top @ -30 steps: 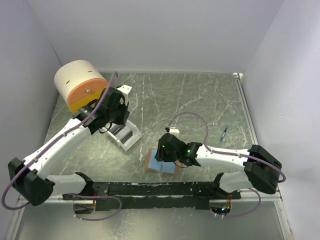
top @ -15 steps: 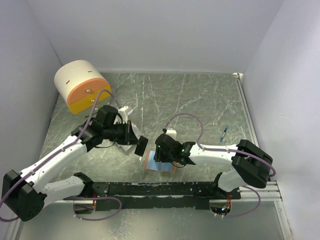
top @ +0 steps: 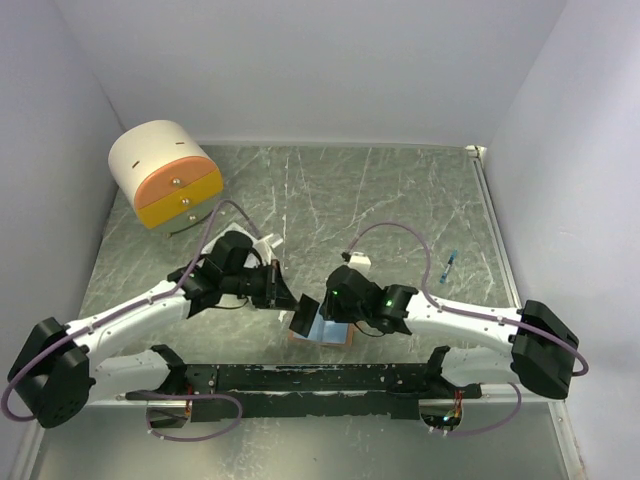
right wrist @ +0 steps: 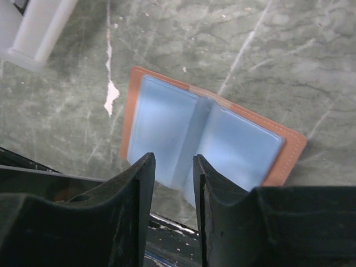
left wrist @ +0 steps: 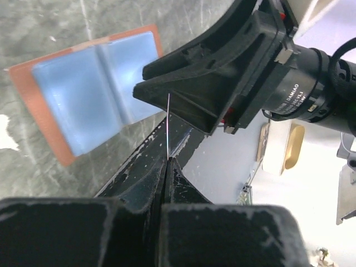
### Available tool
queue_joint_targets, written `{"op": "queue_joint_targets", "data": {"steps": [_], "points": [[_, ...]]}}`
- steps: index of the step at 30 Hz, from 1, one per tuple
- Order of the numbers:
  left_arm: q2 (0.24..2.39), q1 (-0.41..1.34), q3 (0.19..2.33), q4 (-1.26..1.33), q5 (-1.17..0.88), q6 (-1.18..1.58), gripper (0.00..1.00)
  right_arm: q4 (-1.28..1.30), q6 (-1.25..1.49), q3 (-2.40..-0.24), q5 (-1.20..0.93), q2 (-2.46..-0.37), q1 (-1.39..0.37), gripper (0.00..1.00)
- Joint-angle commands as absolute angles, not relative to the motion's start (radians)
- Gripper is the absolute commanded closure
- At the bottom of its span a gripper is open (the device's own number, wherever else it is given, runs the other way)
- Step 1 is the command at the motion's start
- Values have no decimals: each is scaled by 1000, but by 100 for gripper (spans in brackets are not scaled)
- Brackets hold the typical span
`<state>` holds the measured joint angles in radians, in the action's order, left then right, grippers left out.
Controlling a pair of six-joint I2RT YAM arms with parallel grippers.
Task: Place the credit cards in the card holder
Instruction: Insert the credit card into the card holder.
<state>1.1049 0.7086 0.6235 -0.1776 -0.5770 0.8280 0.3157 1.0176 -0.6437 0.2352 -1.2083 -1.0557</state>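
The card holder [right wrist: 211, 142] lies open on the table near the front rail, pale blue inside with a salmon-brown rim [top: 298, 338]. My left gripper [left wrist: 168, 160] is shut on a credit card [left wrist: 168, 128], seen edge-on as a thin pale line. In the top view the credit card [top: 303, 315] looks dark and hangs at the holder's left edge. My right gripper [right wrist: 173, 161] hovers just above the holder's middle fold, its jaws apart with nothing between them. In the left wrist view the card holder [left wrist: 92, 94] lies beyond the card, and the right gripper's black body fills the upper right.
A round cream-and-orange drawer unit [top: 165, 185] stands at the back left. A small white open box [right wrist: 33, 28] sits left of the holder, partly hidden by my left arm in the top view. A small blue object [top: 449, 265] lies at the right. The black front rail [top: 300, 378] runs close below the holder.
My left arm has swung from the white box to the holder's left edge, carrying the card. My right gripper's jaws have narrowed and it has shifted slightly right over the holder.
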Motion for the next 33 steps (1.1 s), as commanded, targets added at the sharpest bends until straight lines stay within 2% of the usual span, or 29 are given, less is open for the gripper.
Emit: {"op": "queue_joint_targets", "data": {"steps": [1,6,16,33], "points": [[1175,773,629,-71,-550,879,93,388,1052,-603,280,-1182,-1062,67],[1244,815,626,-45,-480,888,93,425,1055,-588,323,-1183,-1062,72],[1332,838,630,-35,-377,882,93,412,1063,-551,344,-1211,-1059,74],[1451,842,572,163,-384,937,93,400,1075,-511,344,-1170,-1059,75]]}}
